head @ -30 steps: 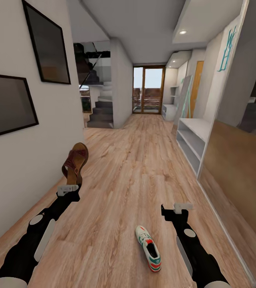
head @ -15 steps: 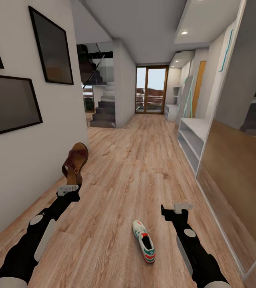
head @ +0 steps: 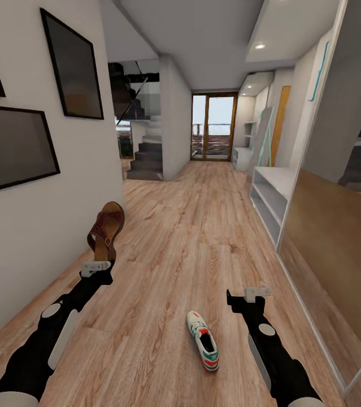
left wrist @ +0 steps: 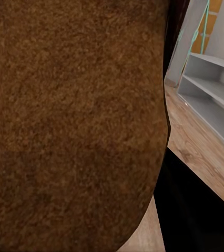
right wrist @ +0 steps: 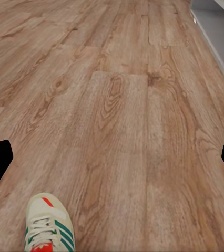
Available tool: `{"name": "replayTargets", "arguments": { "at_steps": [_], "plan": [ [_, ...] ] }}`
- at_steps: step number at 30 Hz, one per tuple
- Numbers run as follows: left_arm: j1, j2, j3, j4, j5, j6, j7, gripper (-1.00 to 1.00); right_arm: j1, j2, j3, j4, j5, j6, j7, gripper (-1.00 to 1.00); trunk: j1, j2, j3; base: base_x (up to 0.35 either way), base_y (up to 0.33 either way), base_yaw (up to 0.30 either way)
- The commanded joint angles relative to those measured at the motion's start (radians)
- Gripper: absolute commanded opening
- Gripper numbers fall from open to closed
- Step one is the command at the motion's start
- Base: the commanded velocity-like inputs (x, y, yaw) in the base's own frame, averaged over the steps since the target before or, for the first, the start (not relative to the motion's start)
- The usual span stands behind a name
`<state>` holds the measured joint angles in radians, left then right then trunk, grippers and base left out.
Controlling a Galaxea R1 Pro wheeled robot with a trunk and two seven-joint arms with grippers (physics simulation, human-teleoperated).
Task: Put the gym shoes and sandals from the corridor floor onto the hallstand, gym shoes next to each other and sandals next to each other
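Base has halted; view unchanged over the last half second. Left pincer [head: 96,265] stays clamped on sandal [head: 105,229]. Right pincer [head: 251,294], fingers apart, hovers right of gym shoe [head: 203,341] on corridor floor [head: 191,237]. Shoe pickup is likely next.

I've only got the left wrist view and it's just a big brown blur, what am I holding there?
Observer: In the head view the left pincer holds one sandal upright, off the corridor floor, close to the left wall.
Operator: Okay, and is the other arm carrying anything?
Observer: No. The right pincer is open with nothing in it, hanging above the floor.
Operator: Any other shoes around?
Observer: One gym shoe lies on the floor just left of the right arm, toe pointing away from the robot.
Operator: Where's the rack from here?
Observer: The hallstand stands ahead against the right wall, beyond the right pincer; the shelves I can see look bare.
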<state>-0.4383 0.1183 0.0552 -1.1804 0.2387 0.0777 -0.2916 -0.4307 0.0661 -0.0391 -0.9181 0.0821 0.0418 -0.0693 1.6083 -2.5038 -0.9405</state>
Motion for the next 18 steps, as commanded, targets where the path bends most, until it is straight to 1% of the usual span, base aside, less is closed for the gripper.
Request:
{"name": "replayTargets", "arguments": {
  "at_steps": [1,7,18],
  "plan": [
    [0.0,0.0,0.002,-0.001,0.01,0.008,-0.004,-1.0,0.0,0.001,-0.001,-0.001,0.009,0.004,-0.001,1.0,0.0,0.0,-0.002,0.0,0.0,0.013],
    [0.0,0.0,0.002,-0.001,0.01,0.008,-0.004,-1.0,0.0,0.001,-0.001,-0.001,0.009,0.004,-0.001,1.0,0.002,-0.002,-0.032,0.0,0.0,0.068],
    [0.0,0.0,0.002,-0.001,0.01,0.008,-0.004,-1.0,0.0,0.002,-0.001,-0.002,0.01,0.005,-0.001,1.0,0.007,-0.004,-0.091,0.0,0.0,0.105]
  ]
}}
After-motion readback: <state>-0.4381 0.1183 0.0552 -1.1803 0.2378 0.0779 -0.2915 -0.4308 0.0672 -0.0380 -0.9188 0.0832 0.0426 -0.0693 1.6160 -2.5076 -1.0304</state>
